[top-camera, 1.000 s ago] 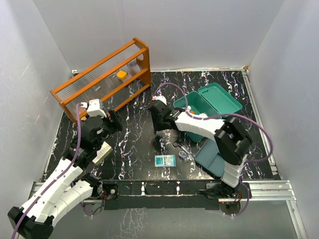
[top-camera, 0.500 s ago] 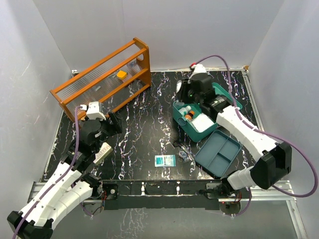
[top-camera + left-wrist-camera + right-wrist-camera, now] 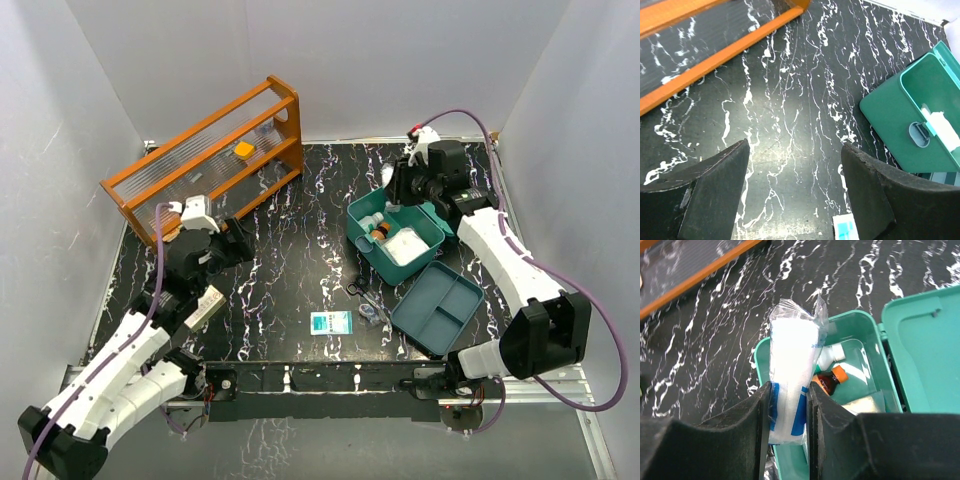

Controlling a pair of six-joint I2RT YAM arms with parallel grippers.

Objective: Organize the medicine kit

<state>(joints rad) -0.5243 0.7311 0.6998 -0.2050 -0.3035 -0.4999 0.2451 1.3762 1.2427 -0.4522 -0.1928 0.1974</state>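
While the right gripper pinches a wrapped white roll above it, the kit sits open on the right half of the table, its lid swung back. Inside lie an orange-capped bottle, a white bottle and a pale pad. A blue-grey tray lies just beside the kit's near side. The left gripper, jaws spread, hovers over the table near the rack.
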